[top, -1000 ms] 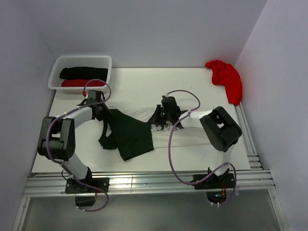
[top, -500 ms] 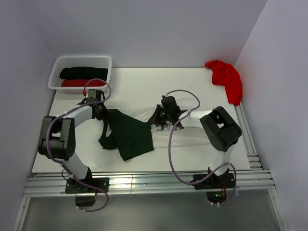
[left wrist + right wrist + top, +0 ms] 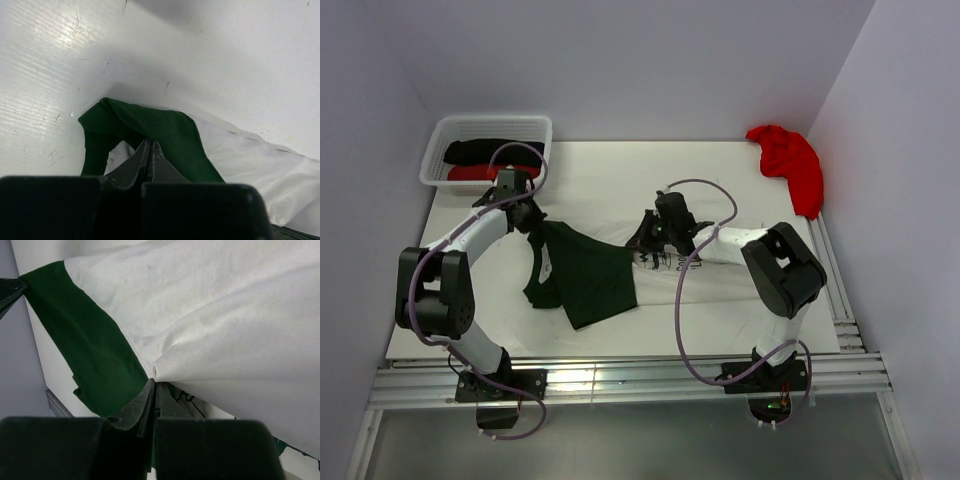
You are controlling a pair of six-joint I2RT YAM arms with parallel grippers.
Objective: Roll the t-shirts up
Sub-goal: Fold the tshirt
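Two pairs of fingers, both clenched on the same garment. Left fingers [image 3: 150,146] are pinched tight on a fold of dark green sleeve. Right fingers [image 3: 154,382] are pinched on a ridge of white body cloth, close to where green meets white.

The garment is a white cotton t-shirt with dark green sleeves [image 3: 585,275]. It lies across the middle of the white bench [image 3: 620,170], between the two arms. Its green part is bunched and folded over toward the left arm, and a dark print shows just by the right fingers. From overhead, the white body is hard to tell from the bench top.

Risks, as I judge them:
- Both holds are thin pinches of soft cotton, so pulling the arms apart could slip one free.
- The left hold looks to be on a doubled sleeve, not a flat edge. Spreading from there may leave the cloth twisted, and a roll begun on it would come out lopsided.
- Uneven travel of the two arms would skew the shirt.

Count, four garments in view:
- one white-and-green, in hand
- one plain red t-shirt [image 3: 788,160], heaped at the far right corner
- one black roll [image 3: 492,150] and one red roll [image 3: 485,172] inside the white plastic lattice basket [image 3: 436,150] at the far left corner

One basket. Two arms.
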